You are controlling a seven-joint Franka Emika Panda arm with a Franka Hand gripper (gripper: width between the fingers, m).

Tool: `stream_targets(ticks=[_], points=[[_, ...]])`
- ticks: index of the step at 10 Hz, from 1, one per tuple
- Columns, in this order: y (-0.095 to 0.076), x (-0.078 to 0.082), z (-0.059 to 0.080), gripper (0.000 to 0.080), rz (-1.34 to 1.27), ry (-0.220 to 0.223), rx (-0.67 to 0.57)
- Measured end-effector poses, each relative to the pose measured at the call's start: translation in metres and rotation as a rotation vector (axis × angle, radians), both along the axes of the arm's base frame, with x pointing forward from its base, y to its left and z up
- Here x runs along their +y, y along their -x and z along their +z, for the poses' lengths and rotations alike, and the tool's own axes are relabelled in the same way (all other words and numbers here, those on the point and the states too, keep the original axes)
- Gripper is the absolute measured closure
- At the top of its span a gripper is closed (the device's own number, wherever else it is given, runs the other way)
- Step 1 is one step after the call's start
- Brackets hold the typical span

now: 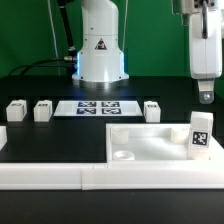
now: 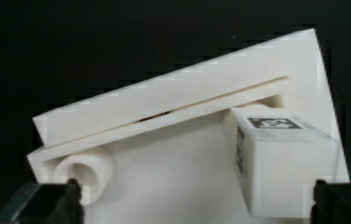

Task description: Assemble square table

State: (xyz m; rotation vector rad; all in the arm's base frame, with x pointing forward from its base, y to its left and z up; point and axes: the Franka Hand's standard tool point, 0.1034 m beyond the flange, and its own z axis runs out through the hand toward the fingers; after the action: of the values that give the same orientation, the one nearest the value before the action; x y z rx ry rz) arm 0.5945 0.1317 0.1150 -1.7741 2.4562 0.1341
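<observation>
Gripper (image 1: 203, 97): spread wide, nothing held | leg (image 1: 200, 135): straight below gripper, long axis vertical, standing on panel (image 1: 140, 142) corner, exterior view's right

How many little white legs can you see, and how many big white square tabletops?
Little white legs: 5
Big white square tabletop: 1
Total: 6

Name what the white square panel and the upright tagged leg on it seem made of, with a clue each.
Square panel: probably hard plastic, smooth matte white; moulded rim and round socket. Leg: likely the same plastic, plain white block; its tag looks like a printed sticker, uncertain.
</observation>
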Motion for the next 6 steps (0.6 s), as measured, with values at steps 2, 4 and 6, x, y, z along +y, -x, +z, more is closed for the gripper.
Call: stream_targets(ticks=[2,4,6], points=[[0.0004,0.0,-0.001,0.015,0.001,0.001,0.001],[0.0006,0.0,-0.0015,0.015,0.002,0.001,0.002],[0.0008,-0.0001,-0.0022,0.015,0.003,0.002,0.003]])
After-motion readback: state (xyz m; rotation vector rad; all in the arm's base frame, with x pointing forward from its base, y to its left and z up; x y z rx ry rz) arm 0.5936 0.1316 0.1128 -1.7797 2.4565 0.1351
